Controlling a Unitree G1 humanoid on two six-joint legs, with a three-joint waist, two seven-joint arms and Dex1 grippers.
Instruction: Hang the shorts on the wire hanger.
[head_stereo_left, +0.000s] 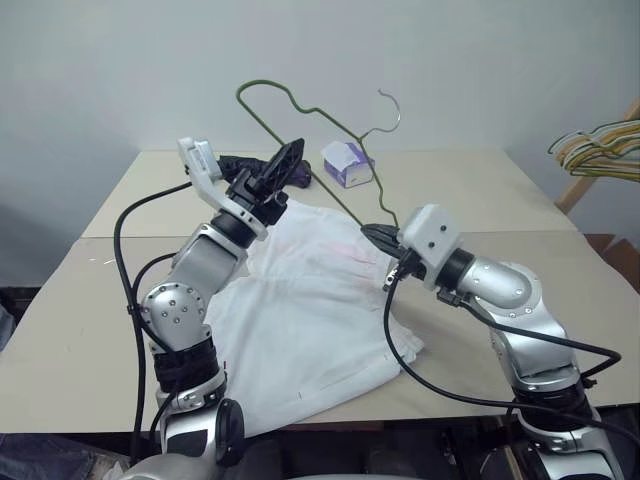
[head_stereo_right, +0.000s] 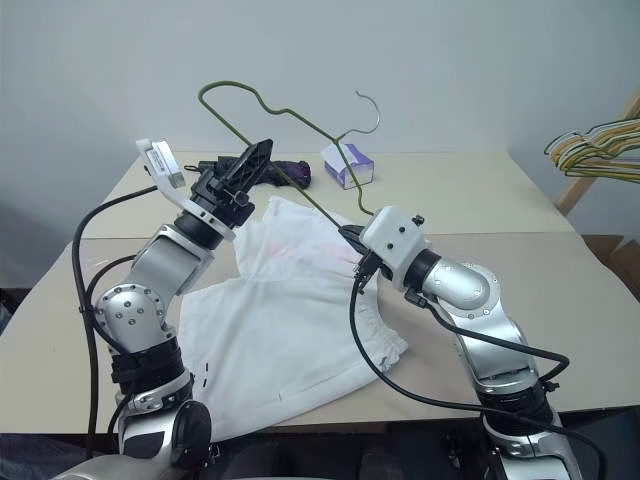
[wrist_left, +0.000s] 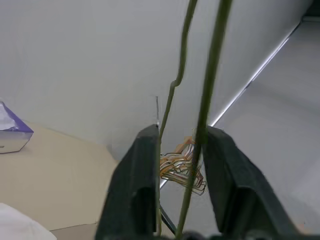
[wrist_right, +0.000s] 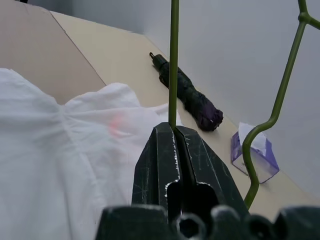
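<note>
Holding the wire hanger (head_stereo_left: 330, 120) aloft mid-frame, we pinch it in the right (head_stereo_left: 377, 236) gripper only, above the flat shorts (head_stereo_left: 310, 320), ready for threading.

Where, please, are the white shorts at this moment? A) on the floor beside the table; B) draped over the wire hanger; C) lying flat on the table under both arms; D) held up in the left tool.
C: the shorts lie spread on the table, while the wire hanger is held up in the air above them, with no fabric on it.
</note>
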